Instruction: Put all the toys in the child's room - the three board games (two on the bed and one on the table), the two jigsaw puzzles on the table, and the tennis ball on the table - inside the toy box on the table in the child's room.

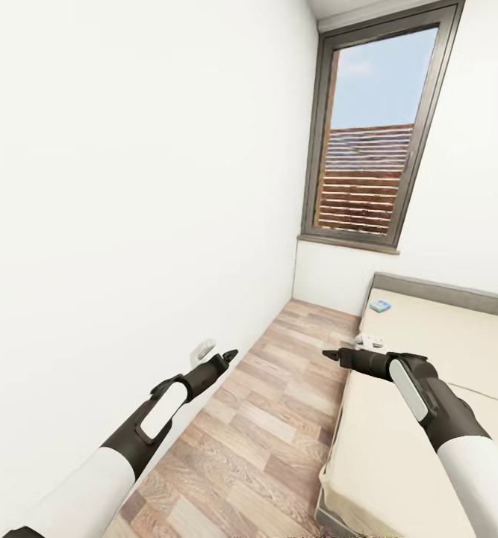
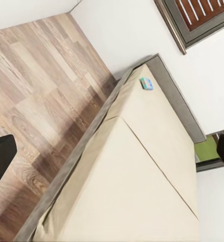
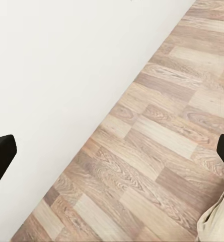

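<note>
The beige bed (image 1: 428,418) runs along the right side of the child's room. A small blue-green board game (image 1: 381,305) lies near the grey headboard; the left wrist view shows it too (image 2: 146,83). A small white part of my own wrist shows behind my right gripper (image 1: 329,353). That gripper hovers open over the bed's near edge. My left gripper (image 1: 230,355) is open above the floor beside the left wall. Both hold nothing. The table, toy box, jigsaw puzzles and tennis ball are out of view.
A strip of wood-plank floor (image 1: 278,418) lies between the white left wall and the bed. A tall window (image 1: 372,134) stands at the far end. A small white part of my own wrist shows beside my left arm.
</note>
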